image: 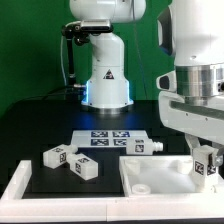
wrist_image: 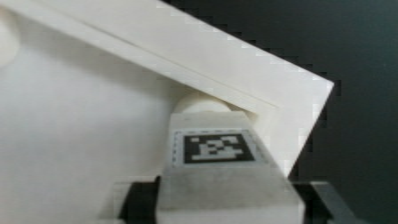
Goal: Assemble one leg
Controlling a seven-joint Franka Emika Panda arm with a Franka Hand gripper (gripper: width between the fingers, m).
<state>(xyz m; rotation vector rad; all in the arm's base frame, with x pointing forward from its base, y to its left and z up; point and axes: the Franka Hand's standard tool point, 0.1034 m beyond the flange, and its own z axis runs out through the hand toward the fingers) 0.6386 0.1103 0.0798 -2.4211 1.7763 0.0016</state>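
Note:
My gripper (image: 206,172) is shut on a white leg (image: 205,160) with a marker tag and holds it upright at the exterior view's right. In the wrist view the gripper (wrist_image: 224,208) clamps the leg (wrist_image: 217,150) between its dark fingers (wrist_image: 146,202). The leg's far end sits at a corner of the white tabletop (wrist_image: 107,110). The tabletop (image: 150,178) lies flat at the front right of the table. Whether the leg's end touches the corner hole is hidden by the leg itself.
Three loose white legs lie on the black table: two at the left (image: 55,154) (image: 82,168) and one by the marker board (image: 140,146). The marker board (image: 108,138) lies in the middle. The arm's base (image: 105,80) stands behind. A white wall (image: 14,186) borders the left front.

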